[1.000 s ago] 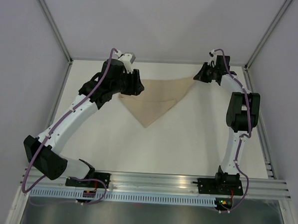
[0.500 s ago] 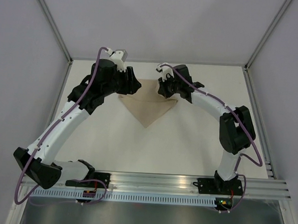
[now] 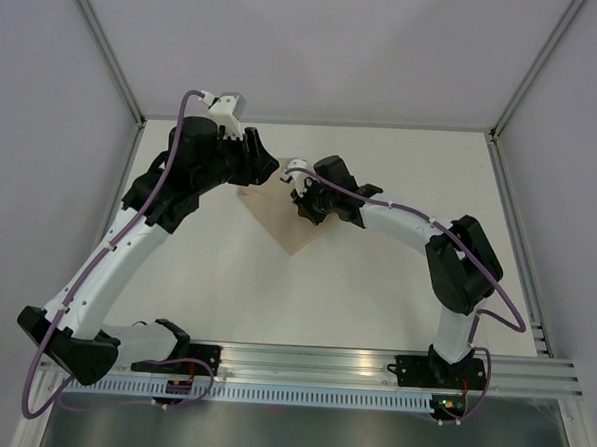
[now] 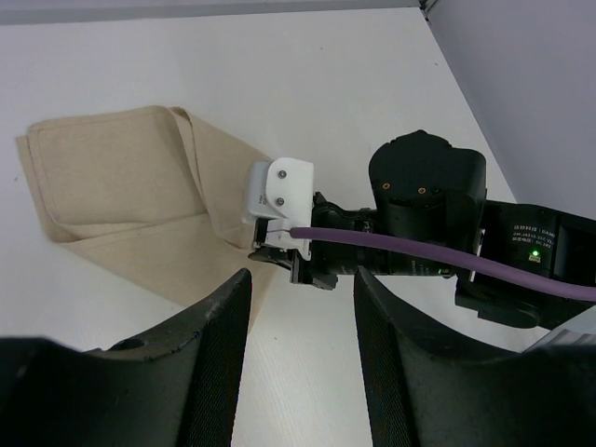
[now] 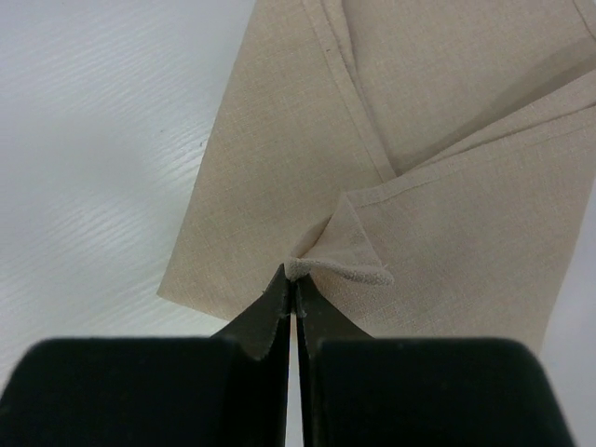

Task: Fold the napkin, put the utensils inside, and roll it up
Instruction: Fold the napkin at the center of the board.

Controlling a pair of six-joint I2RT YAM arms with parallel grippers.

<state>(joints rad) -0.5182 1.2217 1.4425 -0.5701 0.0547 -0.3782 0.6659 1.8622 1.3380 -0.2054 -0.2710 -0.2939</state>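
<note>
Tan napkin [image 3: 290, 231] lies at centre frame on the white table [image 3: 375, 298], already folded into a triangle pointing toward the arm bases. Just beyond the tip, the right gripper [image 5: 291, 279] pinches a turned-over corner, apparently mid-fold. Farther up, the left gripper [image 4: 300, 289] hovers, jaws apart, empty. No utensils show; placing and rolling are yet to come.

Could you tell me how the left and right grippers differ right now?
The left gripper is open and empty; the right gripper is shut on a corner of the napkin. The left gripper hangs higher, the right gripper low at the cloth. Both have black fingers.
</note>
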